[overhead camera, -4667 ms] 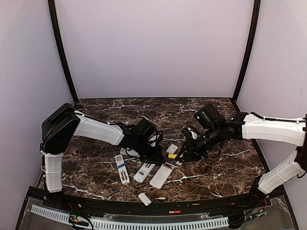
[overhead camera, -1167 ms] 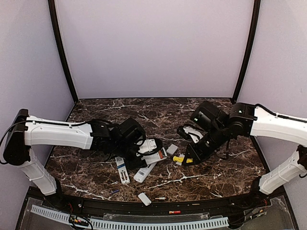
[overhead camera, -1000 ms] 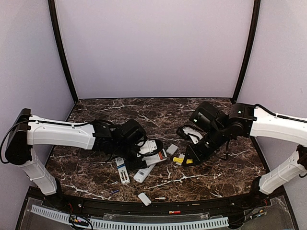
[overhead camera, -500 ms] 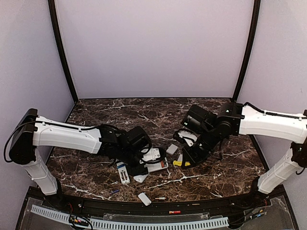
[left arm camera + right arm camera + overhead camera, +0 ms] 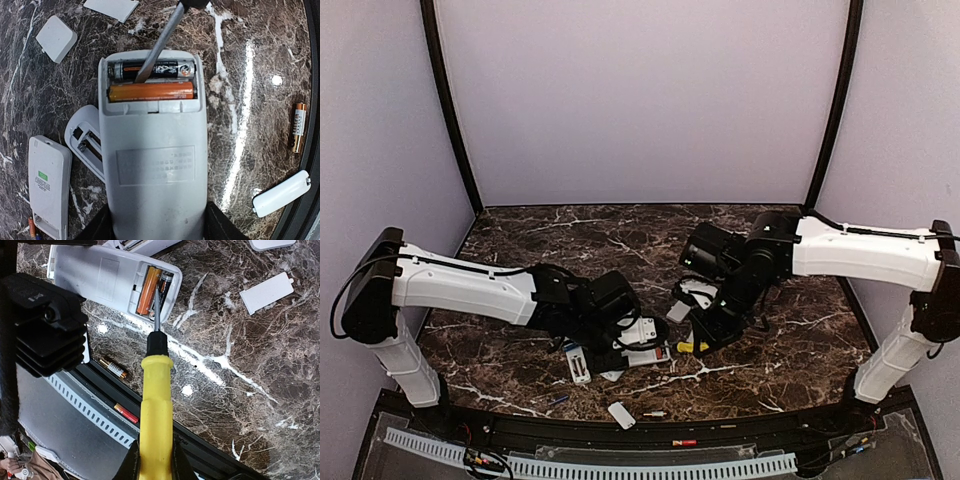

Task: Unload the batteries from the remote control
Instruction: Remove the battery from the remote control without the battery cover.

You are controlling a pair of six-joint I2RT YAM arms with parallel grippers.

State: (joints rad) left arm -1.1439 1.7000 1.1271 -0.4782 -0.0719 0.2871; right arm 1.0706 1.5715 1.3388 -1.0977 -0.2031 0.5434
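My left gripper [image 5: 156, 226] is shut on a grey-white remote control [image 5: 155, 165], held back side up with its battery compartment open. Two batteries lie side by side in it, a dark one [image 5: 170, 69] and an orange one [image 5: 150, 91]. My right gripper [image 5: 155, 460] is shut on the yellow-handled screwdriver [image 5: 156, 405]. The screwdriver's blade tip [image 5: 142, 75] is between the two batteries. In the top view the left gripper [image 5: 620, 335] and right gripper [image 5: 712, 322] meet over the remote [image 5: 648, 354]. The right wrist view shows the same batteries [image 5: 150, 290].
A loose battery [image 5: 298, 126] lies near the table's front edge [image 5: 100, 385]; another [image 5: 126, 413] lies in the black rail. An empty open remote [image 5: 85, 142], a further remote [image 5: 47, 192] and white covers [image 5: 56, 37] [image 5: 281, 192] [image 5: 265, 292] lie around.
My left gripper picked up the remote. My right gripper moved with the screwdriver until its tip reached the battery compartment.
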